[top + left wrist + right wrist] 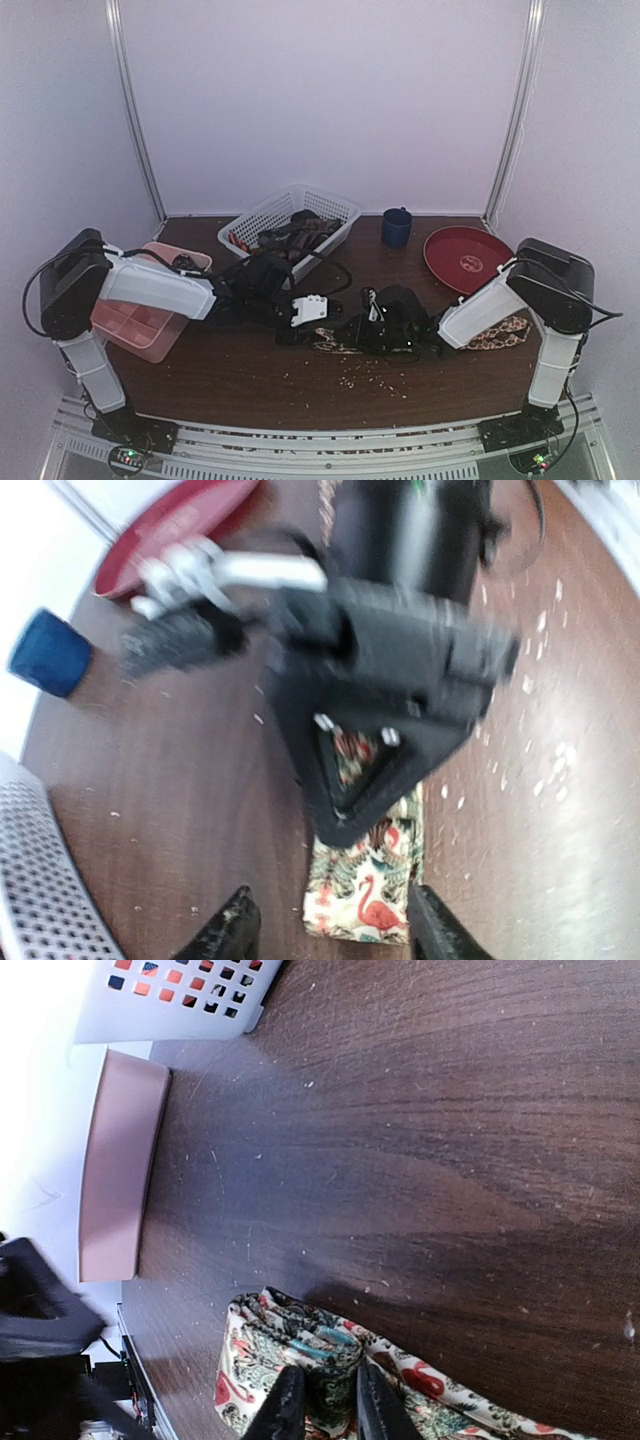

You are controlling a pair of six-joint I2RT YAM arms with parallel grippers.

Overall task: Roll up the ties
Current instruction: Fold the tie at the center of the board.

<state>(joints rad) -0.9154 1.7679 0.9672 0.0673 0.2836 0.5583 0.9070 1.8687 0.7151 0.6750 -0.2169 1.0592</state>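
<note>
A cream tie with a flamingo and floral print (pixel 500 330) lies across the table's front middle. In the left wrist view its flat end (pixel 365 900) lies between my left gripper's (pixel 330 898) open fingers, which stand on either side without closing on it. My right gripper (pixel 322 1380) is shut on a folded bunch of the same tie (pixel 300 1345) close to that end. In the top view the left gripper (pixel 305 310) and right gripper (pixel 372 325) are close together. Several dark ties (pixel 295 232) lie in the white basket.
The white lattice basket (pixel 335 203) stands at the back middle, and the pink compartment tray (pixel 140 335) sits at the left under my left arm. A blue cup (pixel 396 227) and a red plate (pixel 465 258) are at the back right. Pale crumbs are scattered on the wood.
</note>
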